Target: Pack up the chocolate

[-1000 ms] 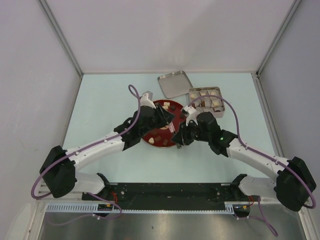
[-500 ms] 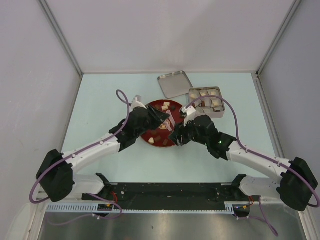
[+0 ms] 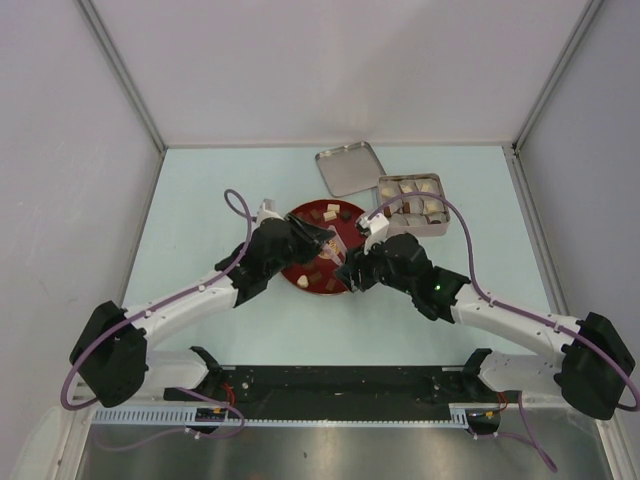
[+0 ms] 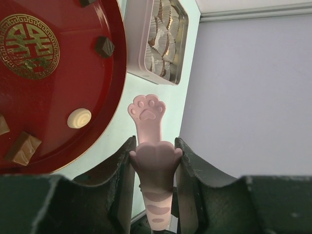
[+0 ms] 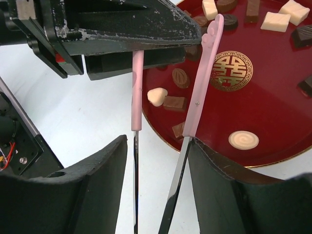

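Reaching in from the left, the left gripper (image 4: 154, 145) has its jaws clamped on one arm of the pink tongs (image 4: 145, 111). It grips right at that arm's paw-shaped tip, which sits between the fingers. Next to it the red plate (image 4: 63, 92) sits on the pale desk (image 3: 220, 200), and that is where the chocolate (image 5: 174, 103) lies, as loose pieces scattered round the gold emblem (image 4: 29, 46).

The left wrist view shows a dark cube (image 4: 105, 46) near the rim, a cream round (image 4: 79, 118) and a brown block (image 4: 23, 148). The right wrist view adds a cream heart (image 5: 157, 96), a brown oval (image 5: 180, 77) and several cream and dark squares along the far rim. The tongs' second arm hangs free over the plate, and I cannot see its tip touching any piece.

Right of the plate, the right gripper (image 5: 158, 144) takes the tongs from the other end. Its jaws stand wide with both spread arms held between them. One arm presses against the right finger and the other runs close along the left finger.

Toward the back of the desk a metal lid (image 3: 348, 168) lies flat. Just right of it is the tin (image 3: 412, 177), whose compartments hold pale shapes too small to make out.
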Controlling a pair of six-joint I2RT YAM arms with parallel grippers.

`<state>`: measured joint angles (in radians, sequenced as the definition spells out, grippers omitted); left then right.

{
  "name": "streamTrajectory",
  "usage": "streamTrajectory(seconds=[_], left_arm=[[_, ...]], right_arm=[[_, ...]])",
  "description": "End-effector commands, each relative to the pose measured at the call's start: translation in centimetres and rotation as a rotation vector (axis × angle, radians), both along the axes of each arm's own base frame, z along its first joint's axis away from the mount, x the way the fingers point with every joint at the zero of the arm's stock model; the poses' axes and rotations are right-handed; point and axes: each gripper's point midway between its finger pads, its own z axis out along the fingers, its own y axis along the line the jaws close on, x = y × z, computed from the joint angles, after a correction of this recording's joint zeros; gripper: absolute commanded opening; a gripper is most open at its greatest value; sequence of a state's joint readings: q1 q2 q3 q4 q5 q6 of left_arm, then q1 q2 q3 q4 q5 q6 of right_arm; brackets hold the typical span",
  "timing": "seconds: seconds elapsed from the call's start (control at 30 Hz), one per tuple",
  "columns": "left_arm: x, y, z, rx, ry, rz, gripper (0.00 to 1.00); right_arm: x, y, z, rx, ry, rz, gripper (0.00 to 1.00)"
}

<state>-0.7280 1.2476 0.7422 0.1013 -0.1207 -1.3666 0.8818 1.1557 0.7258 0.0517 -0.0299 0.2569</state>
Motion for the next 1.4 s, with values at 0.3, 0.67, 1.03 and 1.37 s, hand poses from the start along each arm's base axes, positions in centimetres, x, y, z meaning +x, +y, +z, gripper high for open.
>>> streamTrajectory(seconds=[0.3,0.67,1.03,1.37], left_arm=[[-0.7,-0.7,2.5,-0.126,-0.041,-0.031,0.12],[-0.9,2.7,1.7,0.021,-0.1,-0.001,0.79],[0.6,11.9,4.1,0.517,-0.35,0.068,0.93],[0.4,19.5,3.4,0.971,-0.412,0.032,1.0]], right_arm=[[0.3,1.1,2.3,0.049,-0.051,-0.002,0.35],[0.4,-0.2,3.0,-0.031,-0.064,-0.025,0.29],[0.1,-1.1,1.0,-0.193,-0.004,0.012,0.28],[0.4,-0.9,-2.1,-0.35,0.115,0.076,0.3]])
